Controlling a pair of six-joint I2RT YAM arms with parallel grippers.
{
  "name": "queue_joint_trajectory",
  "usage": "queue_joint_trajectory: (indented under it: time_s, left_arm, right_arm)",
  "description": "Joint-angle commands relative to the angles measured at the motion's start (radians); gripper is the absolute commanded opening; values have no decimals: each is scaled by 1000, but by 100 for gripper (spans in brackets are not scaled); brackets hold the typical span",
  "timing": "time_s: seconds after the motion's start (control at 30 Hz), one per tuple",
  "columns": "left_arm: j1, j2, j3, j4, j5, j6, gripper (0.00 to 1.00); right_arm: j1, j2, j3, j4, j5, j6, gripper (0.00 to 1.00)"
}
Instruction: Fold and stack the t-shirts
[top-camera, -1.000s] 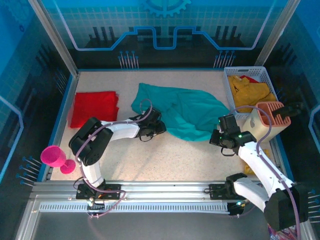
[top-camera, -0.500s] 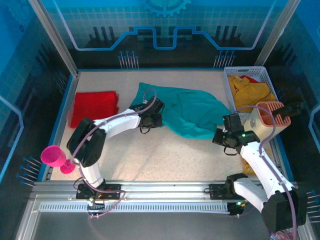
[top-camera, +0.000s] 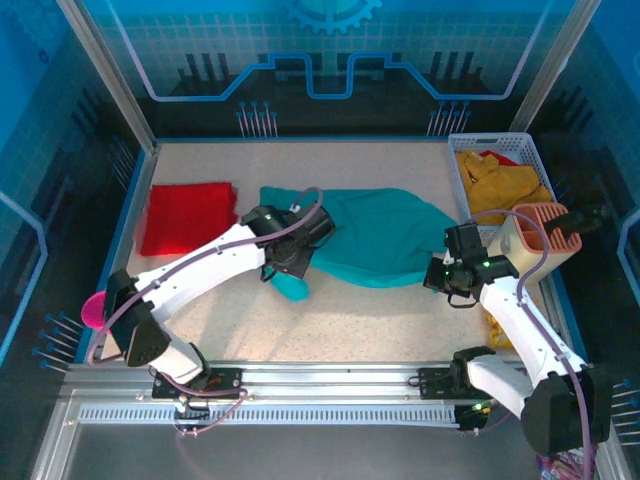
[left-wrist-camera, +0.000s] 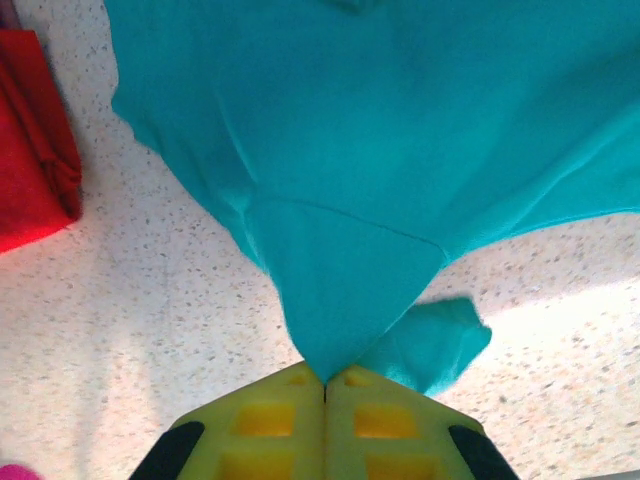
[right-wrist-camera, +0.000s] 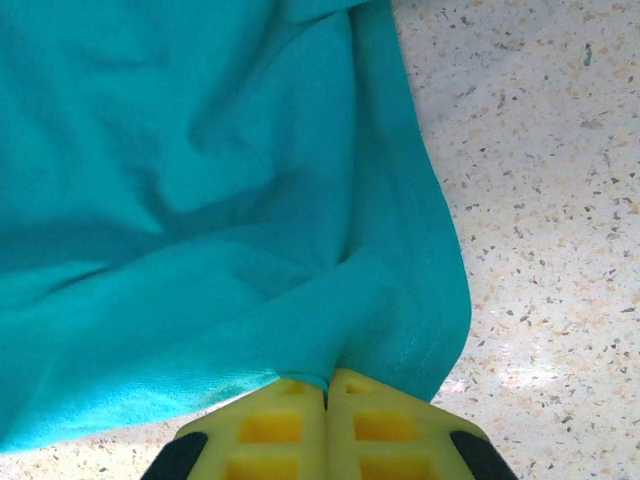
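**Left gripper** (left-wrist-camera: 325, 378): yellow fingers pressed together, clamped on a pinch of the teal t-shirt (top-camera: 385, 235). In the wrist view the cloth draws up to a point at the fingertips, and a loose flap hangs at 2 o'clock of the pinch.

**Right gripper** (right-wrist-camera: 326, 385): fingers together, clamped on a stitched hem edge of the same shirt, at the garment's 4 o'clock end in the top view.

**Teal t-shirt:** stretched across the middle of the table (top-camera: 380, 320) between the two grippers and rumpled in folds. No chest print faces the cameras.

**Red t-shirt** (top-camera: 188, 217): folded flat at 9 o'clock of the teal shirt, just beside its left end. Its layered edge shows in the left wrist view.

**Mustard-yellow t-shirts** (top-camera: 500, 185): heaped in a white basket (top-camera: 487, 142) at the table's 2 o'clock corner.

**Salmon-topped holder** (top-camera: 545, 232): beige body, standing at 6 o'clock of the basket and close behind the right arm.

**Pink goblet** (top-camera: 95, 308): at the table's 8 o'clock edge, partly hidden by the left arm's elbow.

**Back panel** (top-camera: 330, 60): blue grid with a line graphic and gear emblem. No words can be read.

**Edges and room:** bare speckled surface lies open from 5 to 7 o'clock between the shirt and the near rail (top-camera: 320, 378), and along the 12 o'clock side. Frame posts bound the left and right sides.
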Motion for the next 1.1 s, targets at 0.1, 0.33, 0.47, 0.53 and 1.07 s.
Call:
queue_joint_trajectory:
  time_s: [0.1,0.33,0.47,0.53,1.07]
  left_arm:
    - [-20,295,202,20,-67,193,2]
    - [-41,575,442,-47,-25,246,53]
    - [-28,451,303,26,10,162,71]
    - [-15,346,200,77,76,103,72]
    - [97,-204,-770,1055,449,-801,62]
  right_arm:
    - [-5,1,16,-30,7,-10,0]
    - [1,14,11,-27,22,-7,0]
    - [0,23,5,-9,22,-8,0]
    - [0,34,4,-3,19,-9,0]
    - [0,29,-46,45,-5,7,0]
